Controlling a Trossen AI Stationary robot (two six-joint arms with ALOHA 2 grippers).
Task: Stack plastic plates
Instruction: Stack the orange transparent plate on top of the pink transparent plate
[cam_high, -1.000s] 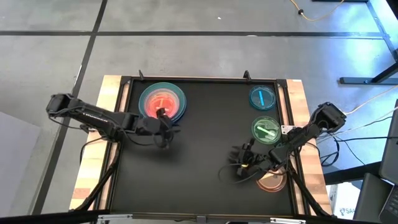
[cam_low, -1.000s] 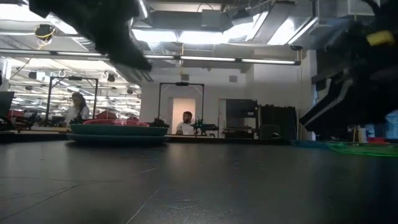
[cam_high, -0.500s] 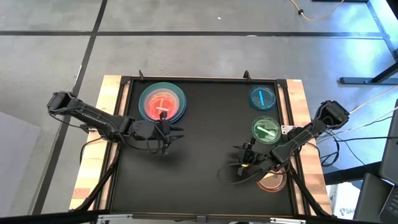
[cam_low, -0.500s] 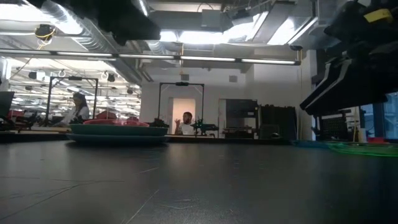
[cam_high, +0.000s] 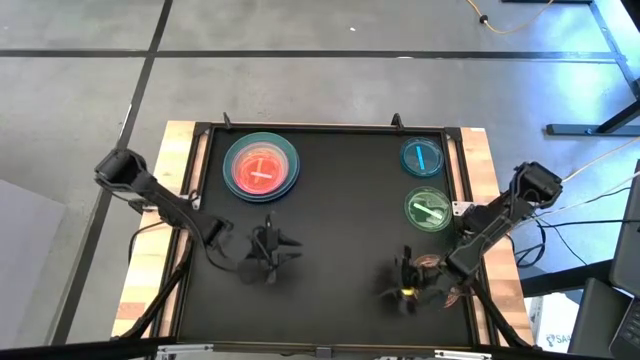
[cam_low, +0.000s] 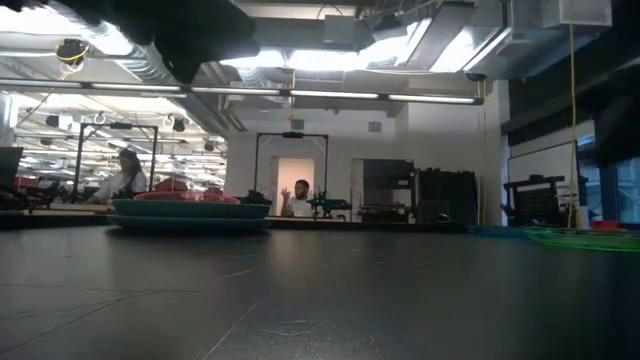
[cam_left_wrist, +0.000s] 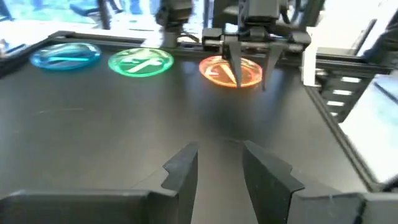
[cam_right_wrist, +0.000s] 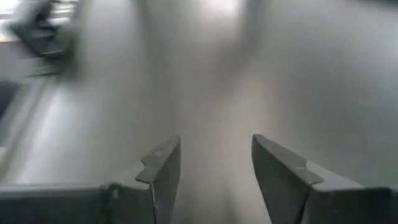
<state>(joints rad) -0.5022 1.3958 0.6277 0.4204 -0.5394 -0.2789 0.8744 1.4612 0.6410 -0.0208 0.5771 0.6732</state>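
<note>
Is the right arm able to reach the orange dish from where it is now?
Probably yes. The right gripper, open and empty, hovers just beside the orange dish at the table's near right corner; nothing lies between them.

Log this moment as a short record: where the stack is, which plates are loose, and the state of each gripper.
stack: pink plate on the teal and blue plates, far left of the table
loose plates: cyan plate, green plate, orange plate, in a row along the right side
left gripper: open, empty, over bare table near of the stack
right gripper: open, empty, beside the orange plate
plates held: none
</note>
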